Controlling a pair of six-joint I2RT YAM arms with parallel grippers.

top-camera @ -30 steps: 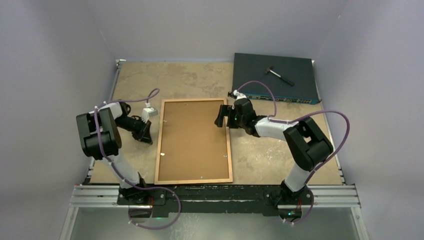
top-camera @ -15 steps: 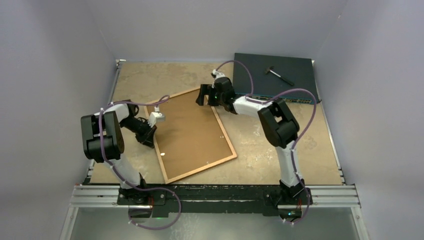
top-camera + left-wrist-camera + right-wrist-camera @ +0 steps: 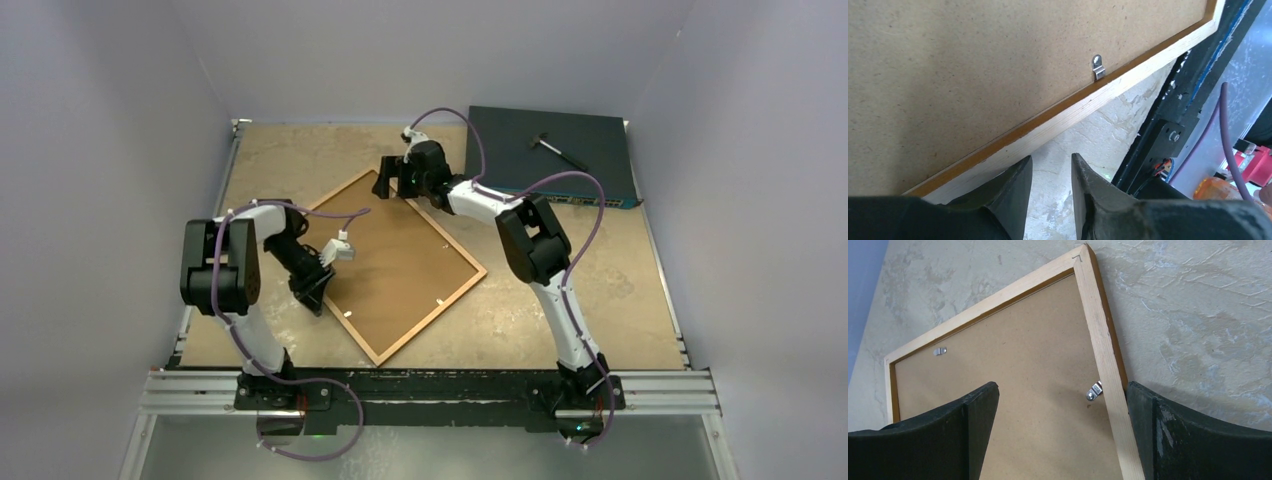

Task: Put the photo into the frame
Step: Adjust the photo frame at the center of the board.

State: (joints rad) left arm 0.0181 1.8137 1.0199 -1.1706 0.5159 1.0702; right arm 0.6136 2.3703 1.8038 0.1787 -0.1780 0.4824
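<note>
Grey walls enclose my mottled counter (image 3: 560, 310). Right jaws (image 3: 391, 181) are spread wide, straddling the frame's far corner; left jaws (image 3: 316, 290) are nearly closed, empty, just off its near-left edge. Between them the frame (image 3: 395, 255), backing side up, has swung from square to diagonal within a second. No photo is visible anywhere.

Far right corner of the counter (image 3: 300, 150): a dark network switch (image 3: 550, 152) lying flat, port row facing the near side, with a small hammer (image 3: 558, 150) resting on top
</note>
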